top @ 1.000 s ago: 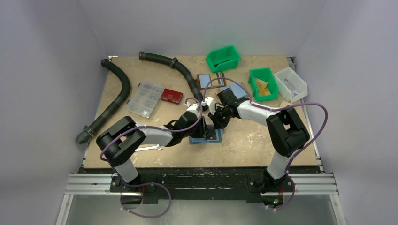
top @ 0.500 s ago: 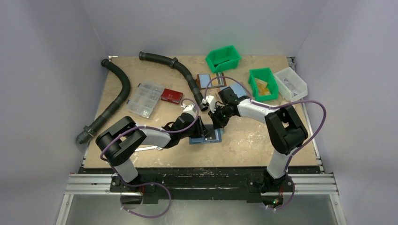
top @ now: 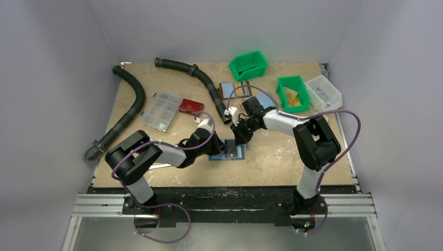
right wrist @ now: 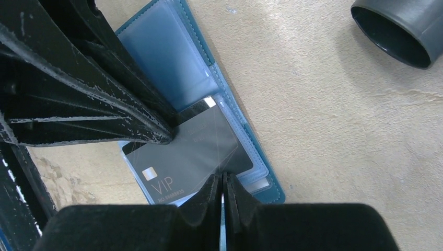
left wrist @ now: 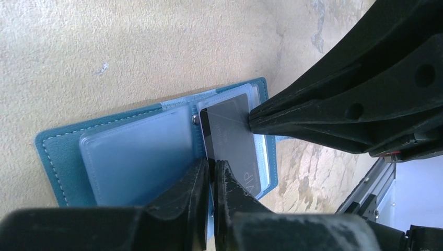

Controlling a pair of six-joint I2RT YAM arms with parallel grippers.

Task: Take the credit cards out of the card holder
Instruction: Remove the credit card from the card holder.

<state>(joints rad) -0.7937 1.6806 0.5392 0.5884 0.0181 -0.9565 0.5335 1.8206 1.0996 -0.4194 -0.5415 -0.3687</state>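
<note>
The dark-blue card holder [top: 241, 153] lies open and flat on the table, light-blue pockets up. It also shows in the left wrist view [left wrist: 136, 157] and the right wrist view [right wrist: 172, 57]. A dark grey card marked VIP [left wrist: 232, 141] [right wrist: 188, 157] sticks partly out of its right-hand pocket. My left gripper [left wrist: 211, 170] is shut, its tips down at the card's edge by the holder's fold. My right gripper [right wrist: 223, 180] is shut, its tips on the card's opposite edge at the pocket. The two grippers face each other across the card.
A black hose end [right wrist: 402, 26] lies just beyond the holder; hoses [top: 130, 104] run across the back left. A clear parts box [top: 162, 110] and red box [top: 190, 106] sit left. Green bins [top: 248, 65] [top: 292, 93], a clear bin [top: 324, 93] and brown-backed holders [top: 227, 89] sit back right.
My left gripper has shifted only slightly to the left over the holder, uncovering more of the grey card. My right gripper has stayed at the holder's far side.
</note>
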